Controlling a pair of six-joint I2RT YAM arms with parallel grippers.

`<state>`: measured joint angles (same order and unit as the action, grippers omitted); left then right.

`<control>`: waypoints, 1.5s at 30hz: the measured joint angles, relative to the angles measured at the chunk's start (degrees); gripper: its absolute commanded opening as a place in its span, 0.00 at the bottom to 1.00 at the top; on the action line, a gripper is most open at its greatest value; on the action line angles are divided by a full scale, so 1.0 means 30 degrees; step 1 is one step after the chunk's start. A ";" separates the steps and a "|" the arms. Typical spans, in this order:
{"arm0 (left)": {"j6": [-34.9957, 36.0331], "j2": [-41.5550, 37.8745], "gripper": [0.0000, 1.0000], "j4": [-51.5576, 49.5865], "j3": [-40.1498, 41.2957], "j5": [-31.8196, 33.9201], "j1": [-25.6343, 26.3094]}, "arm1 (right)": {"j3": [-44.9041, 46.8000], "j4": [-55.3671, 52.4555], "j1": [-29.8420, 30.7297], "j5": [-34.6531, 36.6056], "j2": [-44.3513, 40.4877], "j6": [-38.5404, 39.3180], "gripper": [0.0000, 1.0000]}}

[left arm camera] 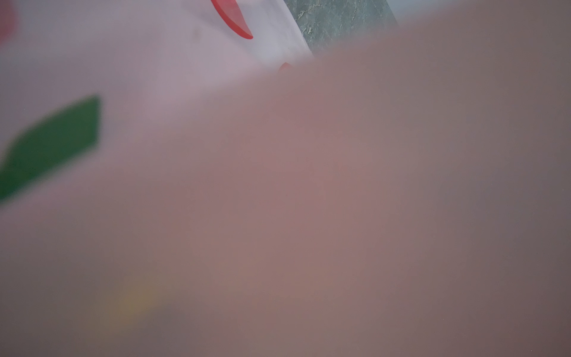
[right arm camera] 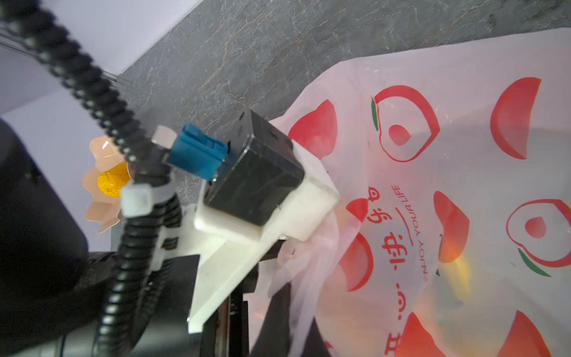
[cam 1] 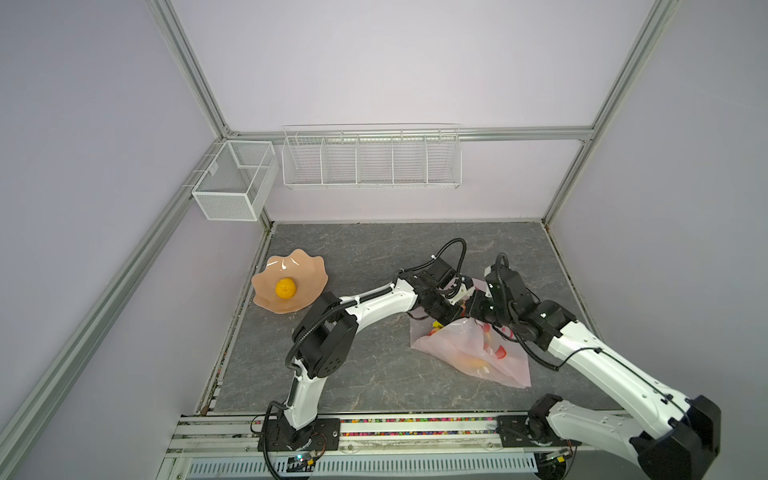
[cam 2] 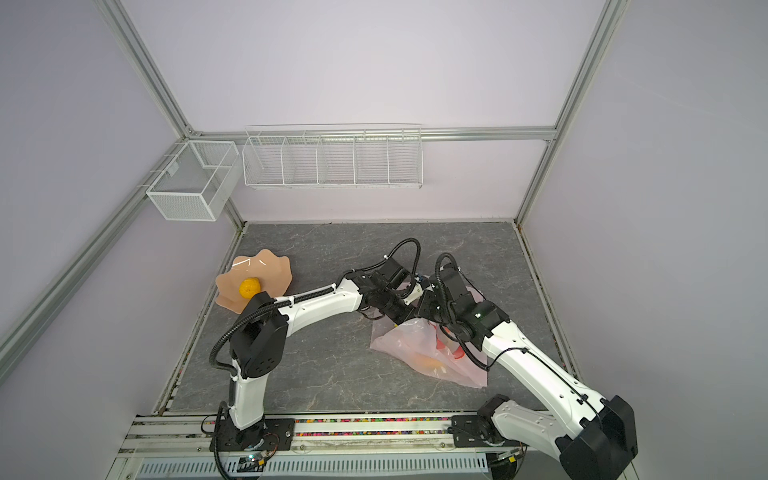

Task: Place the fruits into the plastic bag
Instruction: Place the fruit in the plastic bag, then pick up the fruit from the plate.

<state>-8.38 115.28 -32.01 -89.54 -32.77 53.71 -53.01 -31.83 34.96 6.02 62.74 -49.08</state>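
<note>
The pale pink plastic bag lies at the right middle of the grey table. Yellow and orange fruits show dimly through its film. My right gripper is shut on the bag's edge at its mouth, with film pinched between the dark fingers. My left gripper reaches into that mouth; its fingers are hidden. Bag film covers the left wrist view. One orange sits in the peach wavy-edged dish.
The dish stands at the table's left edge. A white wire rack hangs on the back wall and a mesh box on the left wall. The left arm's wrist camera is close in front of the right wrist view.
</note>
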 measured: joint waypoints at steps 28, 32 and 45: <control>-0.3045 -0.7147 0.94 0.0299 0.4583 0.4087 -0.5282 | 0.0109 -0.0015 0.0000 -0.0022 -0.0160 0.0007 0.06; -0.3563 -0.8750 0.94 -0.0721 0.5180 0.6506 -0.6819 | 0.0109 -0.0007 0.0000 -0.0029 -0.0153 0.0007 0.06; -0.3089 -1.0061 0.97 -0.4175 0.5843 1.2947 -1.4433 | 0.0109 -0.0007 0.0000 -0.0168 -0.0051 0.0015 0.07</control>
<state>-17.65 85.10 -44.53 -72.01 6.07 10.41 -52.69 -31.86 34.96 5.52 62.59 -49.04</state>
